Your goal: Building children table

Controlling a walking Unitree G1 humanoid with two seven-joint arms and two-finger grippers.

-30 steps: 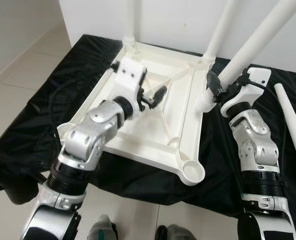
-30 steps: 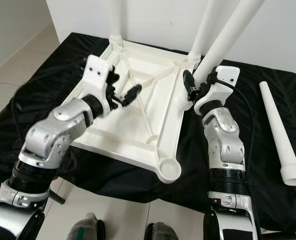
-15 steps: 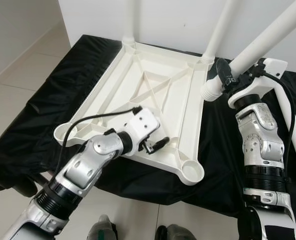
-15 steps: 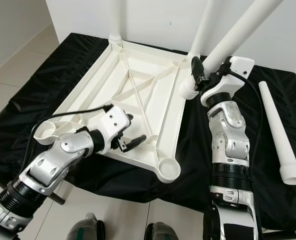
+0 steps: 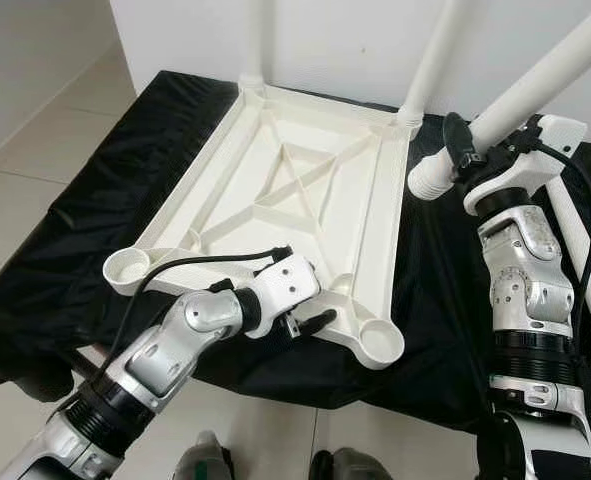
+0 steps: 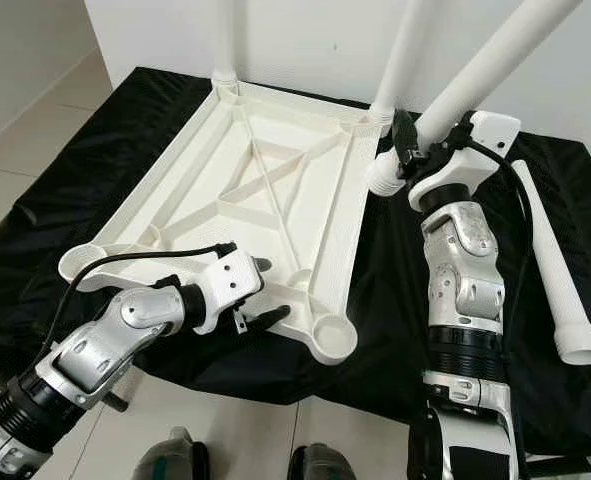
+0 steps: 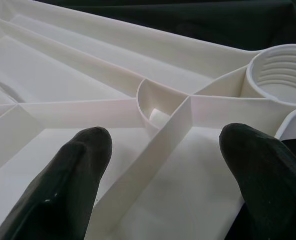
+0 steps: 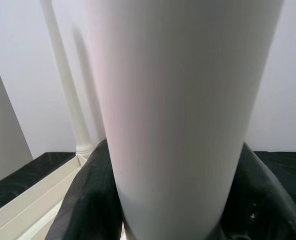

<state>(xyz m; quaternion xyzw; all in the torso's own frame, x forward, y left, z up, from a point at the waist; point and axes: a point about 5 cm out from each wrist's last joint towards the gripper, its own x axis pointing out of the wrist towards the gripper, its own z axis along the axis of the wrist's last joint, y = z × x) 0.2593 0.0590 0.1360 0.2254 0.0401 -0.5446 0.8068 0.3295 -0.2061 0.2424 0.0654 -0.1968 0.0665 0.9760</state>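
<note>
White tabletop (image 5: 305, 190), white legs (image 6: 495, 65), black cloth (image 5: 95, 200)

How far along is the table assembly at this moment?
Two legs already stand in the far corner sockets of the upside-down tabletop. The right gripper holds a third leg, not yet seated. The left gripper, fingers open, is at the tabletop's near edge. Both near sockets are unfilled, and a fourth leg lies on the black cloth.

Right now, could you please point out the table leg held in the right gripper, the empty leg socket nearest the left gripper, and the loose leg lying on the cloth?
held table leg (image 6: 475, 82), right eye view, mid shaft.
empty leg socket (image 5: 379, 343), left eye view, round cup.
loose leg (image 6: 553, 272), right eye view, shaft.
</note>
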